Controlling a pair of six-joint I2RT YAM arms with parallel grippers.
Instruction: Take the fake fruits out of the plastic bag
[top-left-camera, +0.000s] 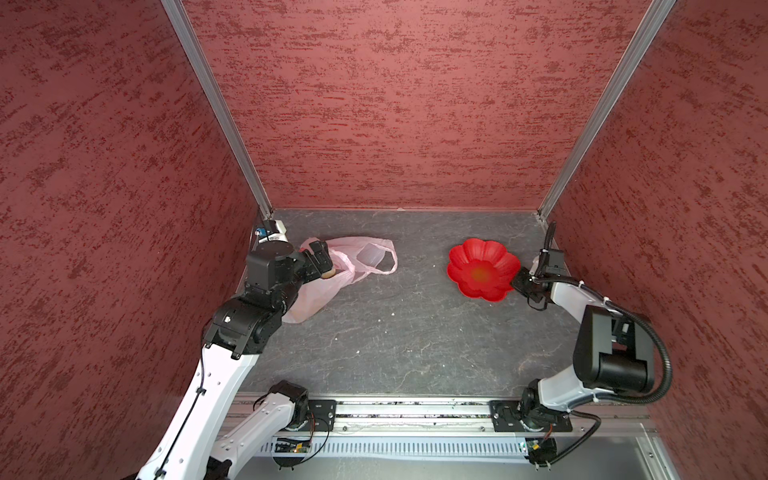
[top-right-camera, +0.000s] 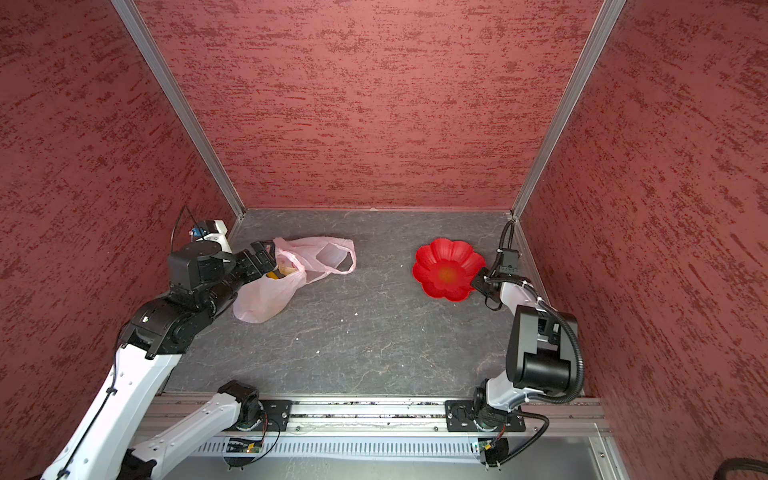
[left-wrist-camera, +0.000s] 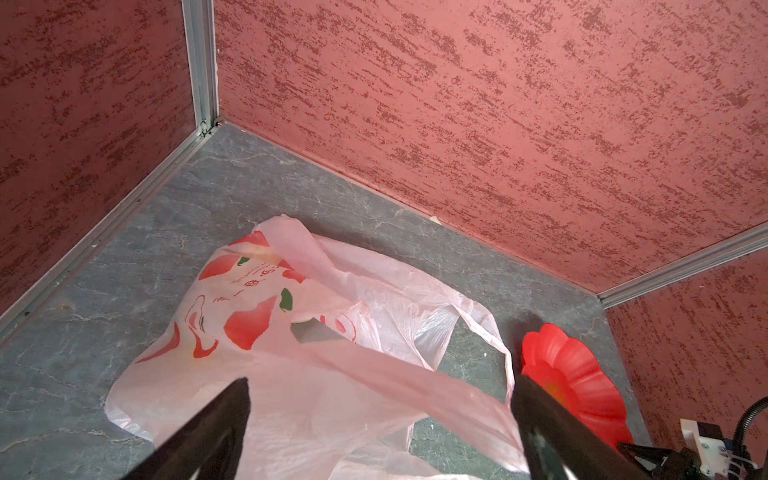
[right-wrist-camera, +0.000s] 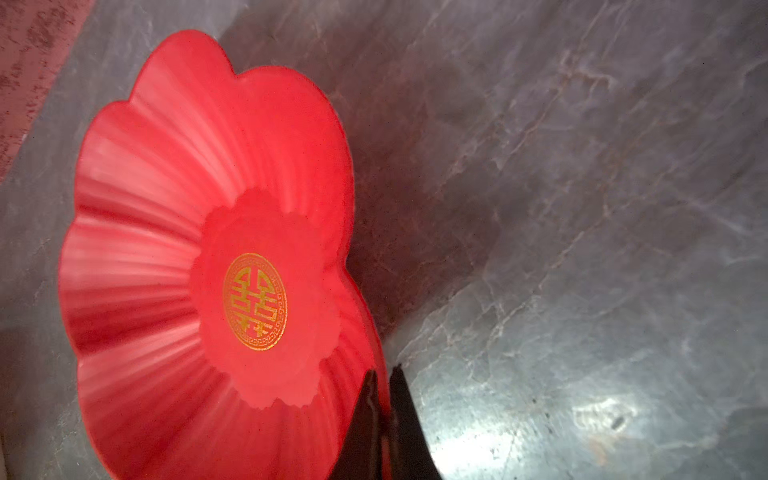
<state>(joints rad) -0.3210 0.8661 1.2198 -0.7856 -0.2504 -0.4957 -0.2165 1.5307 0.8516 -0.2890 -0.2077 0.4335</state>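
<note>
**Left gripper wide over the bag mouth, right gripper pinched on the dish**

The left gripper hangs at the open mouth of the plastic bag with its jaws spread wide and nothing held. In the left wrist view its two dark fingers frame the bag. The pink film lies directly under and ahead of them, and a strip of it crosses the gap between the tips. The red-and-green print sits toward one finger and a loop handle toward the other. Whether either finger touches the film cannot be told.

The fake fruits are inside the bag. In a top view a beige lump and a bit of yellow show at the mouth, just beside the gripper's tips; any others are hidden by the film. The bag's bulging body lies below the gripper's wrist, and the handles stretch out past the tips across the table.

The right gripper is clamped on the rim of the red dish, whose edge is caught between its two fingers. The bowl spreads out ahead of them. The dish and this gripper are well apart from the bag and the left gripper.
</note>
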